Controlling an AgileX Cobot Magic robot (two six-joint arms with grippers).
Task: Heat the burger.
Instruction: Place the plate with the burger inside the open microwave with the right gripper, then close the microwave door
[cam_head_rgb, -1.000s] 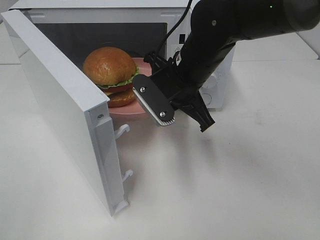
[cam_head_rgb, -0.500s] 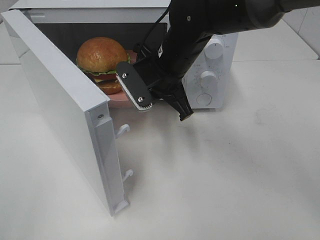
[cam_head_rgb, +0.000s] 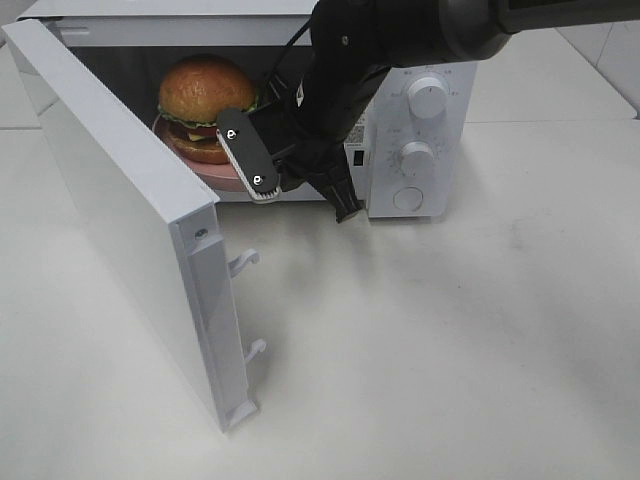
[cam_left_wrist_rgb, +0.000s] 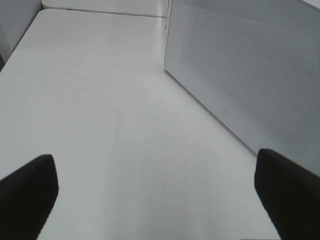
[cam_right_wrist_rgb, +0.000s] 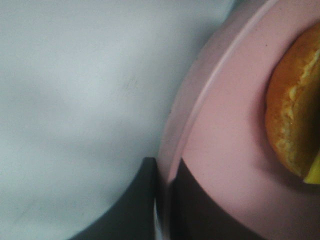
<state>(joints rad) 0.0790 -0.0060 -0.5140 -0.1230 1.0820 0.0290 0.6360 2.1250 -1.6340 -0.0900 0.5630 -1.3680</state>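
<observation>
Burger goes in: the burger (cam_head_rgb: 205, 95) sits on a pink plate (cam_head_rgb: 208, 168) inside the open microwave (cam_head_rgb: 448, 180), its glossy bun close under the roof of the cavity, with lettuce and a dark patty showing beneath. The door (cam_head_rgb: 120, 220) hangs wide on the left, its latch hooks facing out over the white table (cam_head_rgb: 450, 340). The right gripper (cam_right_wrist_rgb: 163, 197) reaches in from the side of the controls, its fingers (cam_right_wrist_rgb: 135, 210) pressed together on the plate's near rim. The wrist view shows the pink edge pinched between the two dark pads, with the lower bun just beyond them on the plate. From the room, the plate looks to be mostly inside the cavity. Whether it rests on the floor there or hangs a little above it cannot be told, since the arm covers that edge. Two white knobs (cam_head_rgb: 428, 97) stand one above the other on the microwave's front, right of the arm. The left gripper (cam_left_wrist_rgb: 160, 195) is outside the high camera's picture; its own view shows its fingers (cam_left_wrist_rgb: 30, 192) spread wide over the table, beside a white perforated wall (cam_left_wrist_rgb: 240, 75)
</observation>
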